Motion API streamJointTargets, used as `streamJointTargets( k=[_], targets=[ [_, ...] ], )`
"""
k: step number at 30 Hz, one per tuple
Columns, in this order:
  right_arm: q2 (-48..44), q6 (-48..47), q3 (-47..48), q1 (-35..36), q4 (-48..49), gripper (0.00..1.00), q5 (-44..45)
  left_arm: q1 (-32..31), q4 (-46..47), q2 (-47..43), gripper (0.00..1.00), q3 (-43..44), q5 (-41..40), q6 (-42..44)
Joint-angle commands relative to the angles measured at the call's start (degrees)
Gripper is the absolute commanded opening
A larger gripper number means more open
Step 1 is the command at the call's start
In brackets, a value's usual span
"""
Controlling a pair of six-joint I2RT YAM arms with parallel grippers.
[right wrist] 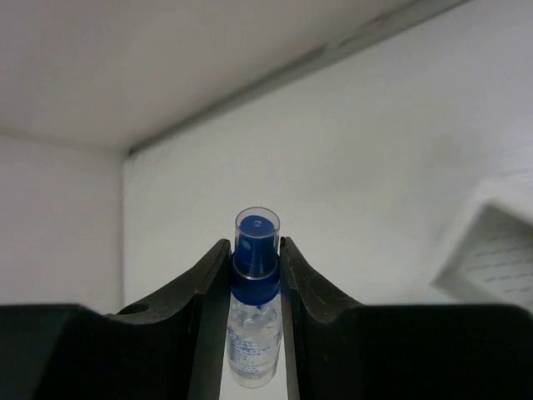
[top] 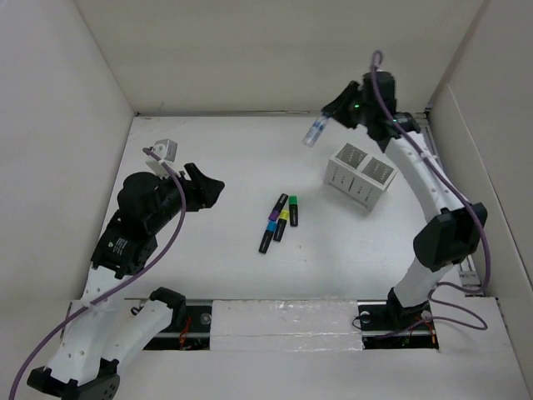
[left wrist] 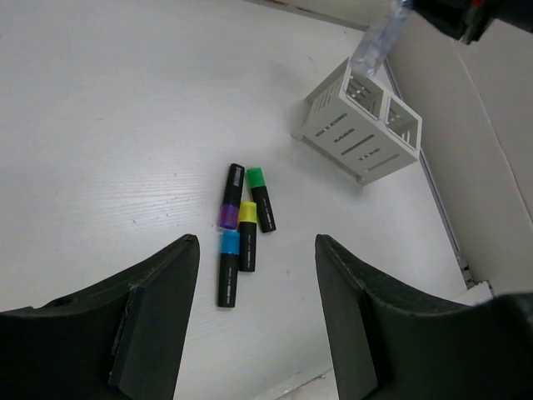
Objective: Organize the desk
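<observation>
- The right end effector (right wrist: 254, 271) is clenched on a small spray bottle (right wrist: 255, 333). Its fingers pinch the blue collar just under the clear cap, where the narrow neck gives them a firm hold.
- The bottle hangs in the air, clear of the desk (top: 225, 146). It is tilted and sits just to the far-left of the ribbed two-compartment pen holder (top: 360, 177). My guess is that it is held high so it can clear the holder's rim.
- The left end effector (top: 212, 192) is released, with its jaws partly open and nothing between them. It is held high on the left side, aimed towards the markers, perhaps ready to pick one up.
- Four black highlighters lie loose mid-desk, well apart from the holder. They have purple (left wrist: 231, 198), blue (left wrist: 227, 271), yellow (left wrist: 247, 242) and green (left wrist: 262, 200) caps. The purple and blue ones lie end to end, the yellow one sits just beside them, and the green one is just to the right of that.
- Both compartments of the holder look empty from the left wrist view, though their floors are hard to see.
- A small pale object (top: 166, 148) at the far left is the wrist camera on the left arm.
- The desk itself spans the whole walled area, and the loose items on it are not yet sorted.
</observation>
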Motion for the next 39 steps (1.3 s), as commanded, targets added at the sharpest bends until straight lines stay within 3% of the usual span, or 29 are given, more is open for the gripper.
streamJointTargets(
  k=[1,7,14,24,33,34,36,37,38,39],
  targets=[
    [-3.60,-5.96,-2.46,-5.54,1.60,0.00,9.23,-0.19,3.26,-1.43,0.54,-0.88,0.26,-1.55],
    [-6.34,-11.50,-5.27,-12.76,4.50,0.00,18.92,-0.19,2.56,-1.35,0.54,-1.06,0.09,-2.96],
    [-3.79,-16.69,-5.27,-13.82,6.08,0.00,26.32,-0.19,1.33,0.23,0.55,0.43,-0.09,-2.43],
    [0.51,-20.83,-10.10,-7.67,8.89,0.00,33.97,-0.19,0.71,-0.20,0.55,-0.26,-1.06,-3.57],
    [2.89,-19.07,-11.60,-2.84,6.70,0.01,40.99,-0.19,0.98,-1.35,0.55,-1.58,0.26,-5.16],
    [2.63,-18.64,-11.86,-2.83,6.35,0.04,42.39,-0.19,0.97,-1.52,0.55,-1.58,0.00,-5.07],
    [0.88,-18.37,-13.00,-1.69,5.91,0.21,43.63,-0.19,1.41,-1.44,0.56,-1.58,0.08,-4.81],
    [0.87,-18.37,-13.01,-1.69,5.91,0.22,43.64,-0.19,1.41,-1.43,0.56,-1.50,0.08,-4.81],
    [0.26,-18.28,-13.27,-1.69,5.82,0.37,43.55,-0.19,1.76,-1.35,0.56,-1.41,0.17,-4.63],
    [-0.97,-18.11,-13.27,-1.08,5.56,0.43,43.12,-0.19,1.94,-1.17,0.56,-1.32,0.26,-4.46]
  ],
)
